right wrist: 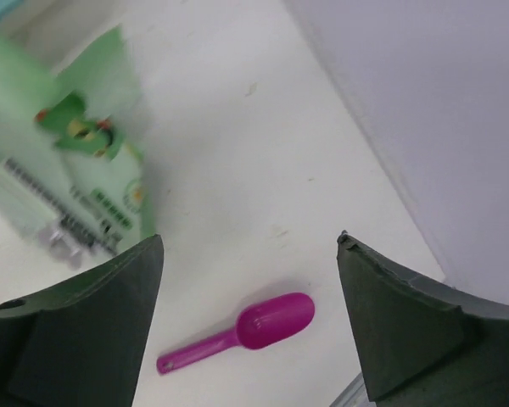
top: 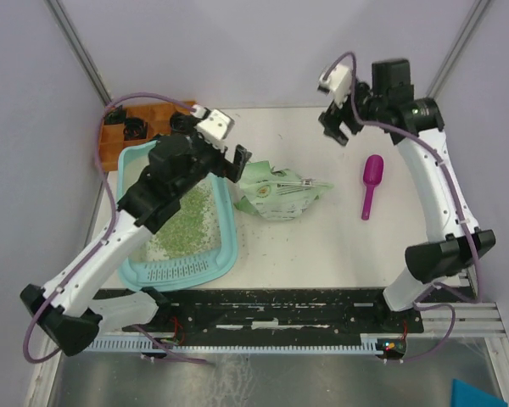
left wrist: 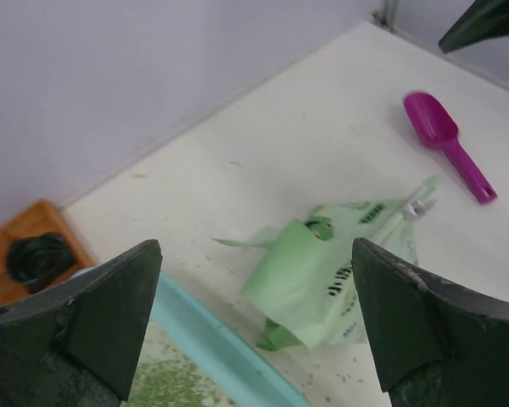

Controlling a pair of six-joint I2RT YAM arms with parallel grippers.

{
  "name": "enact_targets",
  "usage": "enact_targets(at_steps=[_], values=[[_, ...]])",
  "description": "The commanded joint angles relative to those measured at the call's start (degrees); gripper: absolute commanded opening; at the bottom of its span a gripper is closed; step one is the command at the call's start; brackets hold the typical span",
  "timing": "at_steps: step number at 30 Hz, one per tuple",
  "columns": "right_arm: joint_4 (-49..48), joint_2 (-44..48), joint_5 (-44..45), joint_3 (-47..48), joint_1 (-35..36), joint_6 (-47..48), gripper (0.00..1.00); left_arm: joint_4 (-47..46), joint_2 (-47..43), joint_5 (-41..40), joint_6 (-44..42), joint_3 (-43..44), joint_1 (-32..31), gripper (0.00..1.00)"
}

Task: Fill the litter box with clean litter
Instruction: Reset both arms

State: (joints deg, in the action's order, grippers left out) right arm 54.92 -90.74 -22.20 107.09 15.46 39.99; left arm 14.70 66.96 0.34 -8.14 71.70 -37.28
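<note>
My left end effector (left wrist: pixel 254 250) and right end effector (right wrist: pixel 250 240) are wide and empty: the bag (top: pixel 280 191) lies beside the litter box (top: pixel 230 229), clean litter (top: pixel 187 220) inside, so pouring is probably done.

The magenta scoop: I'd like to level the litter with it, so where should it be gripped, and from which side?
Grip the scoop by its narrow straight handle, which points toward the arms; the bowl looks wider and rounded. It lies flat on the table, so come straight down, probably with the open right gripper, fingers across the handle.
</note>
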Motion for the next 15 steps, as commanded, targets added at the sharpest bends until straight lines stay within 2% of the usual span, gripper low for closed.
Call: enact_targets(at_steps=[1,3,5,8,10,13,15], values=[[3.4,-11.8,7.7,24.5,-7.3,-20.7,0.98,-8.0,-6.2,-14.9,2.1,1.1,2.8,1.00],[6.8,-18.4,12.0,34.9,-11.3,-27.9,1.00,-7.1,-6.5,-19.5,3.1,1.9,4.0,1.00],[8.2,-22.8,16.2,39.4,-14.6,-33.5,0.99,-5.2,-5.8,-22.5,4.2,2.5,5.7,1.00],[6.7,-22.9,26.7,35.0,-16.5,-34.7,0.99,0.2,-3.0,-30.0,8.5,4.7,9.6,1.00],[4.4,-21.0,32.3,29.7,-17.1,-35.7,0.99,5.5,-0.2,-31.4,13.5,7.3,14.3,1.00],[1.9,-17.0,34.5,22.2,-17.9,-38.0,0.99,11.8,3.4,-27.1,22.4,10.8,23.3,1.00],[-0.1,-13.5,33.1,17.0,-18.0,-39.4,0.99,12.8,5.1,-22.4,26.7,11.5,28.0,1.00]])
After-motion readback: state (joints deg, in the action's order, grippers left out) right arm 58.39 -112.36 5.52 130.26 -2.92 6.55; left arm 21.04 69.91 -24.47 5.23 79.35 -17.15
